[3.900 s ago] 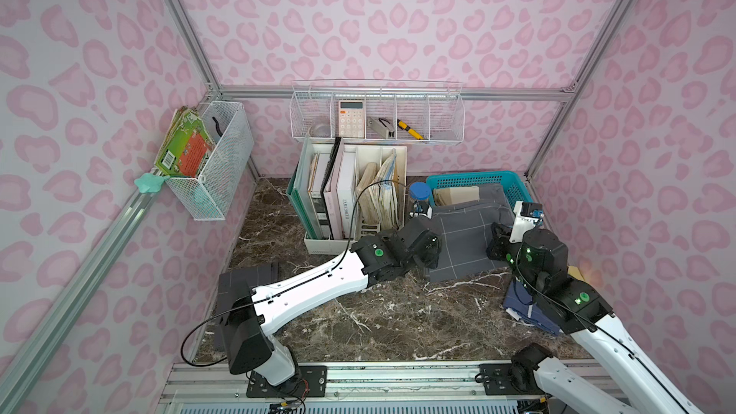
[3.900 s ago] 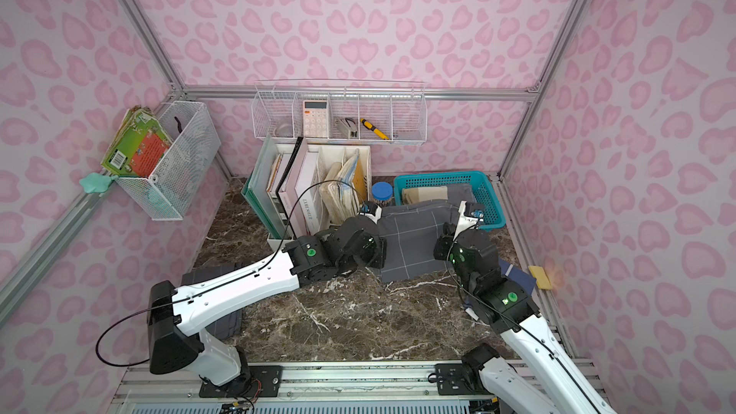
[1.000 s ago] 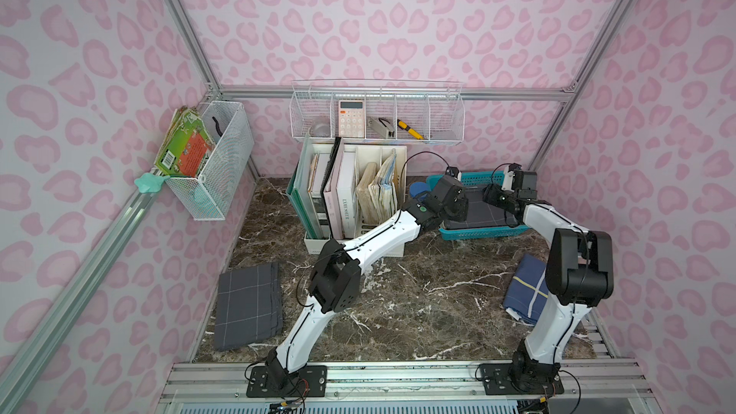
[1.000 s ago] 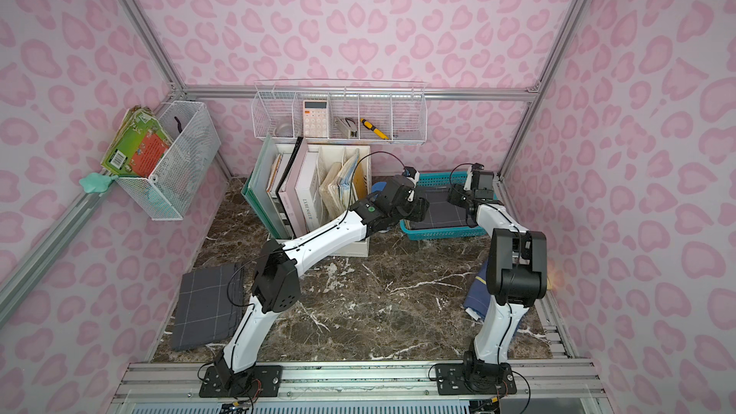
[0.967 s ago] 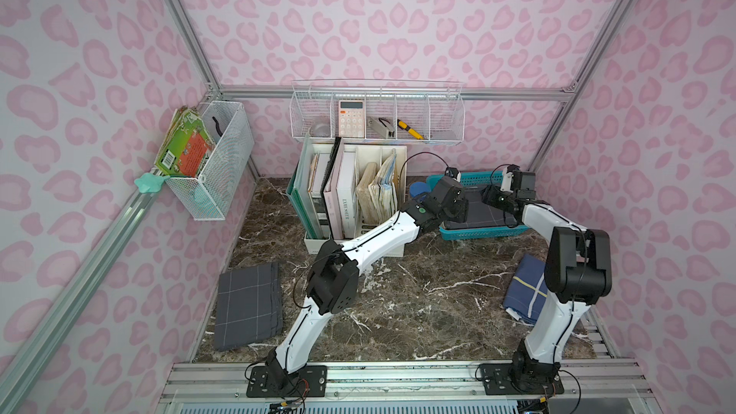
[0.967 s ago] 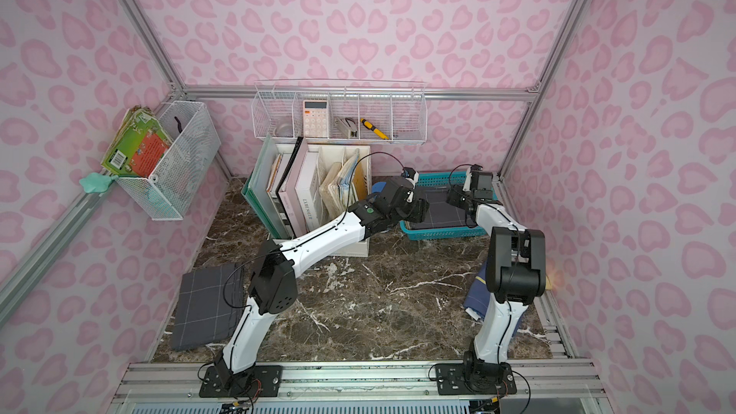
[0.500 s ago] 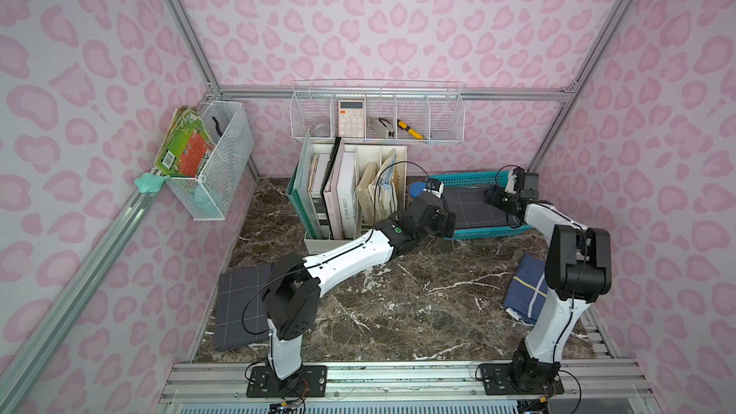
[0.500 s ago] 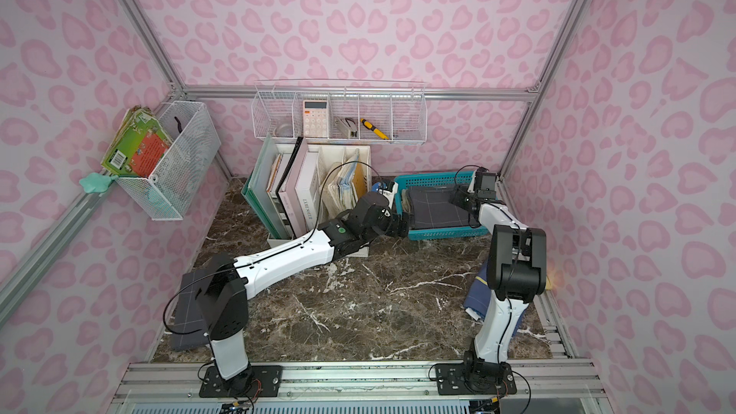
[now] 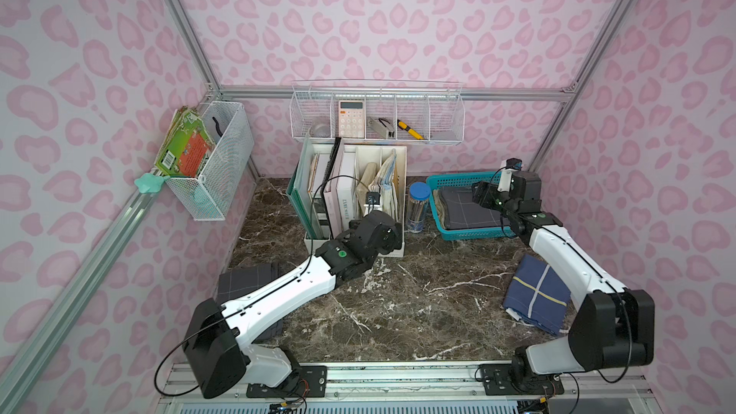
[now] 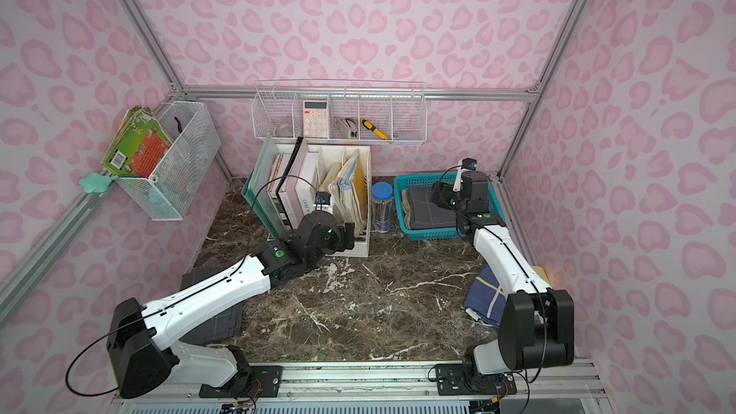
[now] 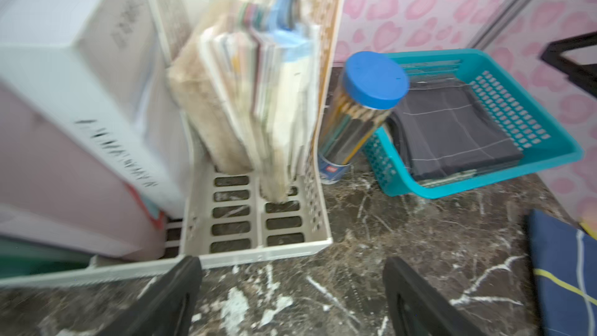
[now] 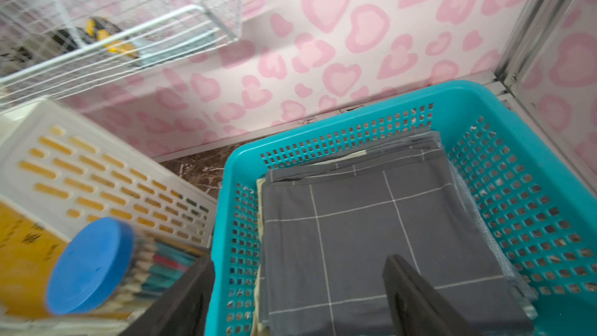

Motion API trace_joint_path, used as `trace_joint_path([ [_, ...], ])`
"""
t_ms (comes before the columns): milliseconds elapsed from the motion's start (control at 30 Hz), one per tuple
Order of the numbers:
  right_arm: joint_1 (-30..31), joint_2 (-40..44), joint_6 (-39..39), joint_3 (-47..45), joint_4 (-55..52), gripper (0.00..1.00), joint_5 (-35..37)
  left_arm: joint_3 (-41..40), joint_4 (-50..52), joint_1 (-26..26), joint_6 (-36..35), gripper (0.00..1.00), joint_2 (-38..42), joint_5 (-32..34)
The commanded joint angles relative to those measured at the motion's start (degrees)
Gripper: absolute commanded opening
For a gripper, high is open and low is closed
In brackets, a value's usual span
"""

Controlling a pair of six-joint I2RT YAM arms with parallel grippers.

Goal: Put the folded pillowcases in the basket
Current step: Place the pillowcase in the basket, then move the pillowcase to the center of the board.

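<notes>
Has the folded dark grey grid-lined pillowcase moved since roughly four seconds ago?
Yes. The pillowcase moved back from the grippers' hold in the air into the teal-blue perforated plastic basket, where it now lies flat.

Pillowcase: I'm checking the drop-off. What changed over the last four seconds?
The pillowcase moved from in front of the basket into it. The left gripper let go and pulled back to the rack; the right gripper let go, open above the basket. Jar and navy cloth stayed put.

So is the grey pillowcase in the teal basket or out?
In. The folded grey pillowcase lies flat inside the basket, enclosed by its lattice walls.
</notes>
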State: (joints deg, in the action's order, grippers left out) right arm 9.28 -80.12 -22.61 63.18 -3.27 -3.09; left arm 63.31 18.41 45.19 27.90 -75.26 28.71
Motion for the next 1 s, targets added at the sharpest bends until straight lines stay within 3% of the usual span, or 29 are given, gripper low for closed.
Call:
trace_joint_path([
  [0,3.90,4.91,0.56,-2.84,-1.97,0.86,4.20,-2.90,10.63,-2.30,7.98,0.94,5.24,7.75],
  [233,16.09,12.38,-1.63,-9.85,-3.80,0.86,7.39,-12.06,22.60,-12.25,17.02,0.97,17.13,10.49],
  [400,27.56,13.19,-3.49,-13.81,-4.27,0.88,12.55,-15.30,31.74,-23.16,23.55,0.98,21.98,11.73],
  [467,31.68,12.44,-4.54,-14.47,-4.71,0.89,14.58,-17.60,31.40,-28.72,23.67,0.99,23.53,9.82],
  [567,37.47,10.65,-6.21,-15.04,-5.11,0.97,16.82,-21.20,28.91,-36.73,23.53,0.99,25.37,5.77],
  [700,43.39,7.86,-8.72,-15.30,-5.96,0.98,19.95,-24.83,25.05,-46.58,23.97,0.99,26.03,-0.61],
  [967,50.22,4.67,-12.91,-16.59,-6.13,0.98,22.41,-29.17,16.90,-57.76,22.82,0.99,20.35,-8.78],
])
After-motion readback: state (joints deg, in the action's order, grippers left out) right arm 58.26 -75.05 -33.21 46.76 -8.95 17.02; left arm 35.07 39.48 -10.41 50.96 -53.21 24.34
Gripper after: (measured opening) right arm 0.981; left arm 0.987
